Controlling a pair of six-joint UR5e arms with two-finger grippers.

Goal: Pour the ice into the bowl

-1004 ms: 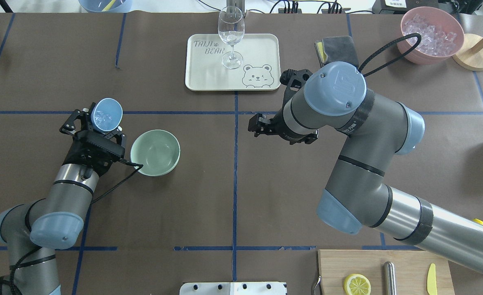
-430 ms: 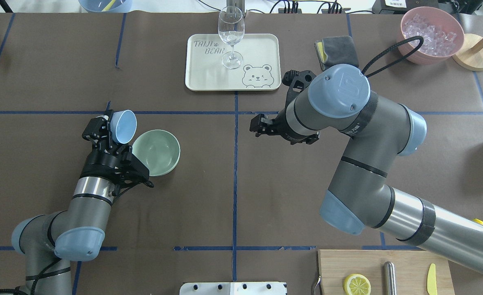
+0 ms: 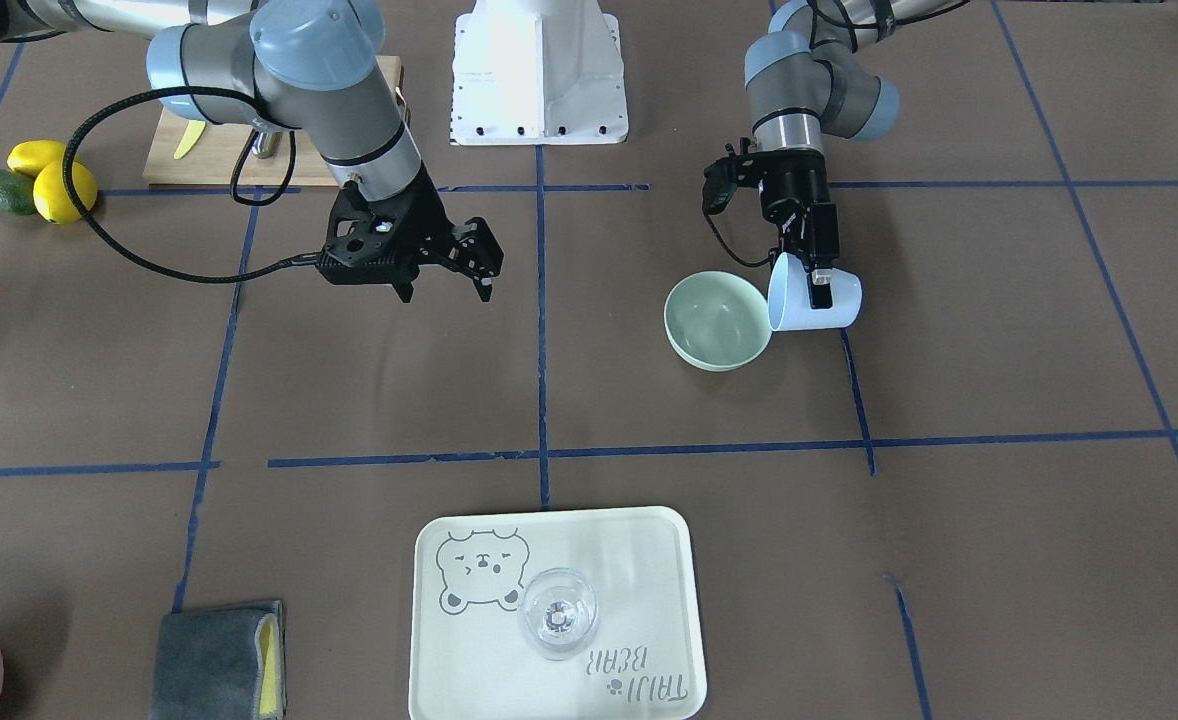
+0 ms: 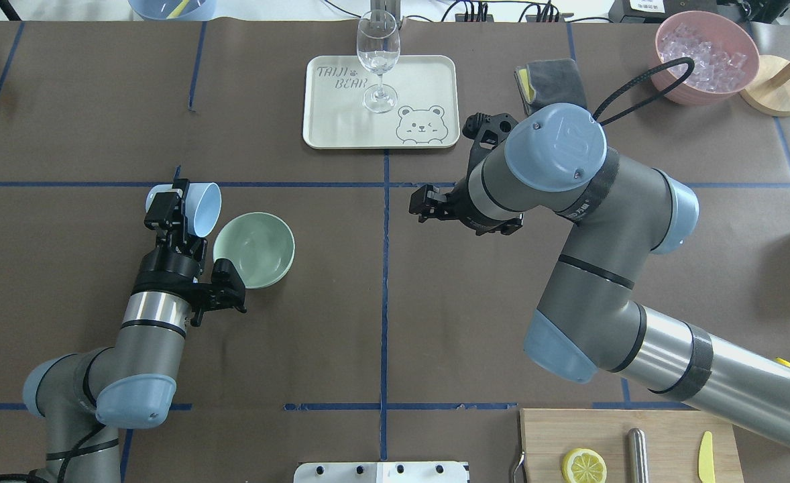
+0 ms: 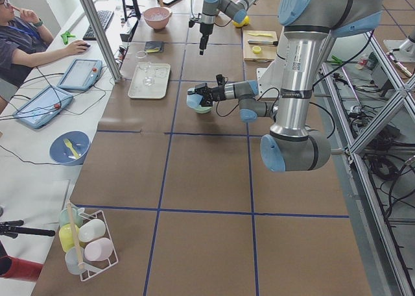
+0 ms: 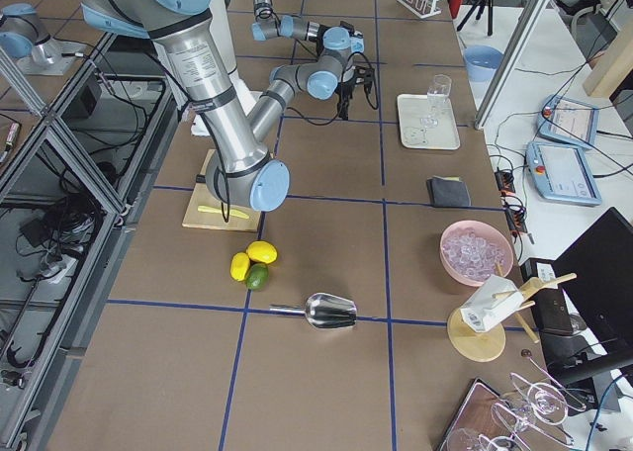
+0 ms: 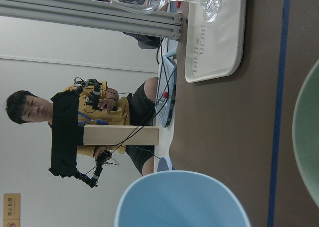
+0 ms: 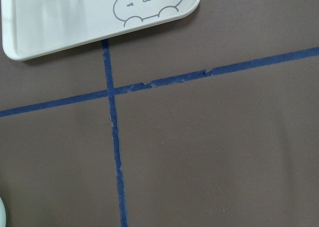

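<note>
My left gripper (image 4: 179, 204) is shut on a pale blue cup (image 4: 200, 208) and holds it tipped on its side. The cup's mouth faces the mint-green bowl (image 4: 254, 249) at the bowl's rim. The front-facing view shows the cup (image 3: 815, 300) held in the air above the bowl's side. The ice in the cup is hidden, and I see no cubes in the bowl. In the left wrist view the cup rim (image 7: 182, 199) is at the bottom and the bowl edge (image 7: 306, 137) at the right. My right gripper (image 4: 422, 203) is open and empty above the table's middle.
A cream tray (image 4: 422, 80) with a wine glass (image 4: 377, 54) stands at the far centre. A grey cloth (image 4: 549, 77) and a pink bowl of ice cubes (image 4: 707, 57) are far right. A cutting board (image 4: 630, 446) with a lemon slice lies near right.
My left wrist has turned and shifted right, tipping the cup from mouth-up, with ice showing, onto its side toward the bowl. The right arm has barely moved.
</note>
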